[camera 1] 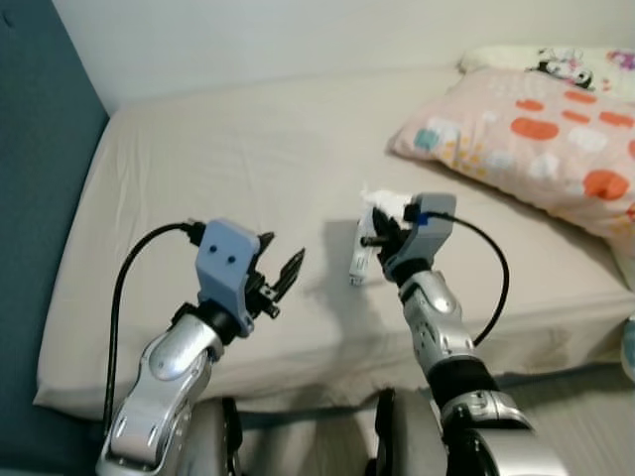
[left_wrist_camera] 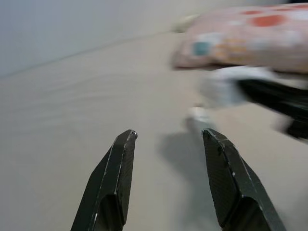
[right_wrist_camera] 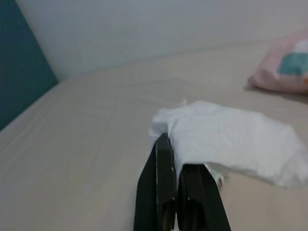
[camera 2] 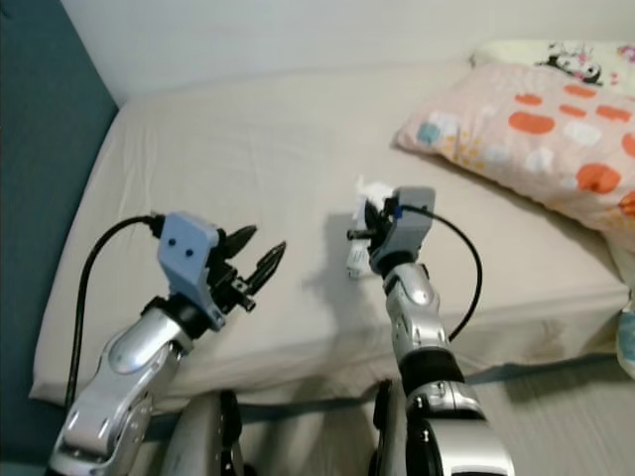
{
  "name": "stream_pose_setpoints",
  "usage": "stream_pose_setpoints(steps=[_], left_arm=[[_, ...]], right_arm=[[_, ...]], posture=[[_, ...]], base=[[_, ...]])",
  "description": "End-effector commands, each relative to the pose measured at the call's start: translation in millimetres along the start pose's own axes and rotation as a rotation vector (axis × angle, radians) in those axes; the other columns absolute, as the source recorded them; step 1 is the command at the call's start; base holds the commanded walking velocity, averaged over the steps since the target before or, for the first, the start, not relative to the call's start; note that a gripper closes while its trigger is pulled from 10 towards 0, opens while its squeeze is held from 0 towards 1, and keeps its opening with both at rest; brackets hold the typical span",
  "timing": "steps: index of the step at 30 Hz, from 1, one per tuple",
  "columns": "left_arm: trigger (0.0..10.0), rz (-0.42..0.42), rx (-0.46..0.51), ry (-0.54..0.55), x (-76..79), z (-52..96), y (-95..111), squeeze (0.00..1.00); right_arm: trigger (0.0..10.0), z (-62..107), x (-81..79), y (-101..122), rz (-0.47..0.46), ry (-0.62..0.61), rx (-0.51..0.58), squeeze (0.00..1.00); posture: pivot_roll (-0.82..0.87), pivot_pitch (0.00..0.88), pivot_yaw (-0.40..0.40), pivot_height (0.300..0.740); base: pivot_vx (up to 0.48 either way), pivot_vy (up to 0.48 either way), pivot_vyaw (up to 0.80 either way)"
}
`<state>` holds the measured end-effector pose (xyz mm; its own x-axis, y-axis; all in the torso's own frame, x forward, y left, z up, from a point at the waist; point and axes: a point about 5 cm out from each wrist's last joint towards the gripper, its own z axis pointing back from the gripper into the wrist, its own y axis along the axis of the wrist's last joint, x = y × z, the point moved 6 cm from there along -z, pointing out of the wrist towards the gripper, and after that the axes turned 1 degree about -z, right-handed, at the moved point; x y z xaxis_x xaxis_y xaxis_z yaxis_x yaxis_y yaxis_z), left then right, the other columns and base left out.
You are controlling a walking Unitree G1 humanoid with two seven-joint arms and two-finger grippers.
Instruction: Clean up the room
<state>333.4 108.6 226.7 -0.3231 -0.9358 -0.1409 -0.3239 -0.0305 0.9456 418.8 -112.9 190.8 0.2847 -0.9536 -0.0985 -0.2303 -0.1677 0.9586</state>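
Nearest, my left gripper (camera 2: 260, 253) hangs over the front part of the bed (camera 1: 228, 169), its two black fingers (left_wrist_camera: 118, 178) spread apart with nothing between them. Beside it, further toward the middle of the mattress, my right gripper (camera 1: 375, 243) has its fingers (right_wrist_camera: 161, 192) pressed together, pinching a white crumpled cloth (right_wrist_camera: 226, 137); the cloth drapes over the fingertips and hangs above the sheet. In the head views a small white piece hangs beneath that gripper; what it is cannot be told. No writing or label can be read on the cloth or on my grey wrist housings.

The beige sheet lies smooth with faint creases. Beyond my right gripper, a pink pillow (camera 1: 541, 139) with orange, white and teal patches rests near the bed's far right corner, and behind it a second pillow (camera 1: 566, 64) with a panda print. A teal wall (camera 1: 35, 198) bounds the bed on my left; a pale wall (camera 1: 298, 35) stands at the far side.

The left wrist view shows the cloth as a blur.
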Motion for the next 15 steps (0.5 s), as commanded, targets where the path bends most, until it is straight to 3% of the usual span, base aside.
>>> stream_pose_setpoints(steps=[1, 7, 12, 15], left_arm=[[10.0, 0.019, -0.066, 0.112, -17.5, 6.3, -18.9, 0.00], [10.0, 0.033, -0.150, 0.200, -29.2, 12.3, -38.4, 0.00], [10.0, -0.016, -0.205, 0.235, -26.9, 20.0, -57.3, 0.00], [10.0, -0.046, -0.230, 0.276, -29.8, 24.4, -65.9, 0.00]], right_arm=[[10.0, 8.9, -12.5, -2.3, 0.022, 0.025, -0.015, 0.00], [10.0, 24.0, -25.3, -9.1, 0.054, 0.047, -0.023, 0.00], [10.0, 47.1, -44.4, -36.3, 0.183, 0.107, -0.112, 0.00], [10.0, 56.1, -44.0, -43.9, 0.240, 0.106, -0.139, 0.00]], posture=[[0.00, 0.175, -0.030, 0.569], [0.00, 0.159, -0.028, 0.569], [0.00, 0.134, -0.030, 0.569], [0.01, 0.130, -0.030, 0.569]], base=[[0.000, 0.000, 0.00], [0.000, 0.000, 0.00], [0.000, 0.000, 0.00], [0.000, 0.000, 0.00]])
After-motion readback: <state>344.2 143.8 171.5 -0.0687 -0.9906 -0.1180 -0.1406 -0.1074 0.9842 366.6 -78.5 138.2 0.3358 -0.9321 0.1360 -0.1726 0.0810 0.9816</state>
